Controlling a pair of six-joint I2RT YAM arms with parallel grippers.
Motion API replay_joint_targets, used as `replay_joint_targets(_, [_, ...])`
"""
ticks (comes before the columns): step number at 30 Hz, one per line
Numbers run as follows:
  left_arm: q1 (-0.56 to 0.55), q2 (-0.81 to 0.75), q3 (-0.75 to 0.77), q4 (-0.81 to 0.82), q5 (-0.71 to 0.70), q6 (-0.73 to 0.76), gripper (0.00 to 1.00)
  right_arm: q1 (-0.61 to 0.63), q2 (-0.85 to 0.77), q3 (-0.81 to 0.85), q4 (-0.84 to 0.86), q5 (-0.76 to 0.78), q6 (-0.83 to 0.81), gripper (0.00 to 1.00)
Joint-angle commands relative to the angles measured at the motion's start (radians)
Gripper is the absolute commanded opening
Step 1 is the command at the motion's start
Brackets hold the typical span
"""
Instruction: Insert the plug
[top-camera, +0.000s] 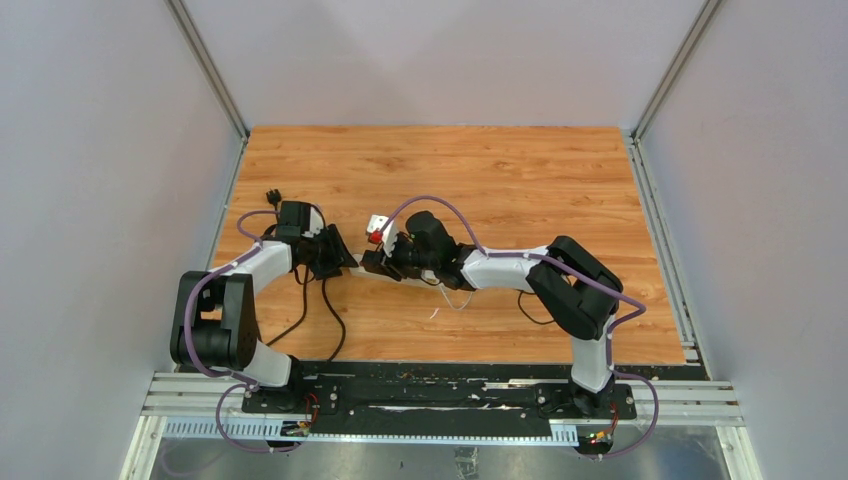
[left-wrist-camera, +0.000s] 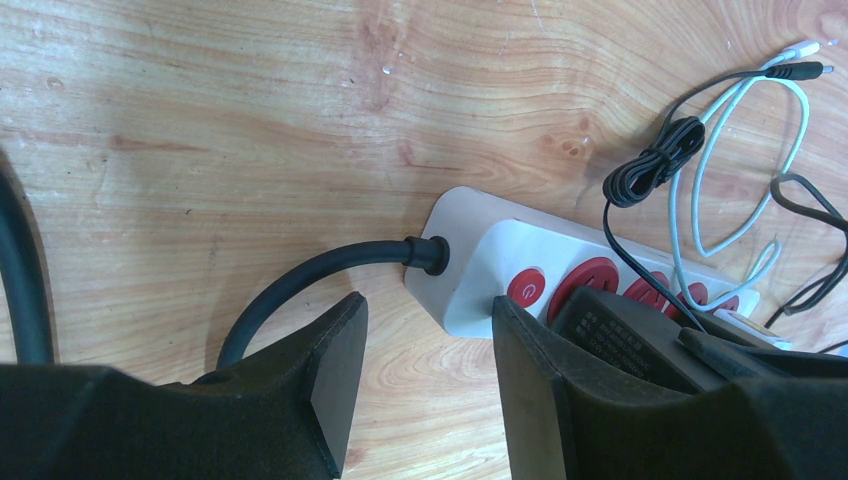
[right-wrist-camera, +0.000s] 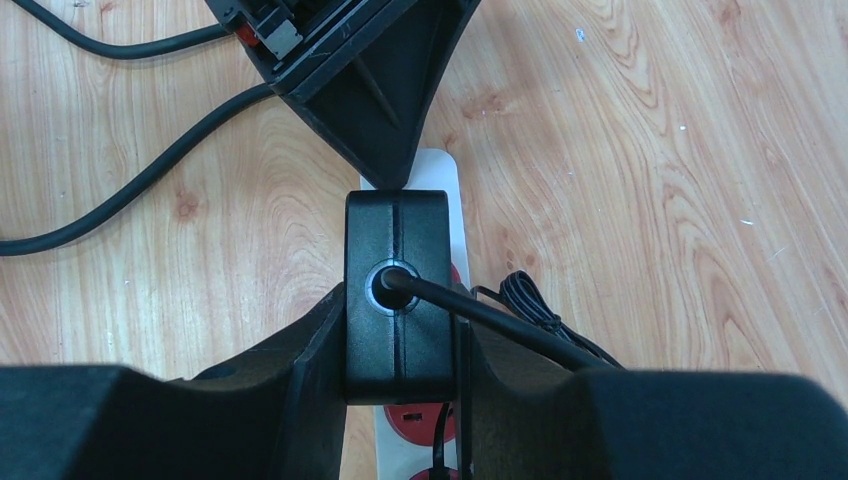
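Note:
A white power strip (left-wrist-camera: 470, 265) with red sockets and a red switch (left-wrist-camera: 526, 287) lies on the wooden table. In the right wrist view the strip (right-wrist-camera: 441, 172) runs under a black adapter plug (right-wrist-camera: 398, 290). My right gripper (right-wrist-camera: 400, 335) is shut on this adapter and holds it upright over the strip's first socket, next to the switch. I cannot tell whether its prongs are seated. The adapter also shows in the left wrist view (left-wrist-camera: 620, 340). My left gripper (left-wrist-camera: 430, 390) is open and empty, its jaws either side of the strip's cable end without touching it. In the top view both grippers (top-camera: 340, 258) (top-camera: 380, 262) meet left of the table's middle.
The strip's thick black cable (left-wrist-camera: 300, 272) curves off to the left. A bundled thin black cord (left-wrist-camera: 650, 160) and a white cable (left-wrist-camera: 745, 150) lie beside the strip. A black plug (top-camera: 272, 197) rests near the table's left edge. Grey walls enclose the table.

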Motion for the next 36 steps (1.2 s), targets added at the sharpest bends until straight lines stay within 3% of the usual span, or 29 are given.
replay_joint_targets(1, [-0.004, -0.001, -0.001, -0.018, -0.011, 0.019, 0.53, -0.021, 0.091, -0.053, -0.306, 0.152, 0.016, 0.27])
replay_joint_targets(7, [-0.003, -0.003, 0.001, -0.018, -0.011, 0.019, 0.54, -0.020, 0.067, -0.056, -0.296, 0.144, 0.019, 0.40])
replay_joint_targets(26, [-0.003, 0.006, -0.009, -0.001, 0.003, 0.019, 0.55, -0.019, -0.003, 0.027, -0.250, 0.043, 0.054, 0.64])
replay_joint_targets(36, [-0.003, -0.002, -0.012, 0.005, 0.007, 0.020, 0.56, -0.019, -0.050, 0.057, -0.266, 0.029, 0.064, 0.68])
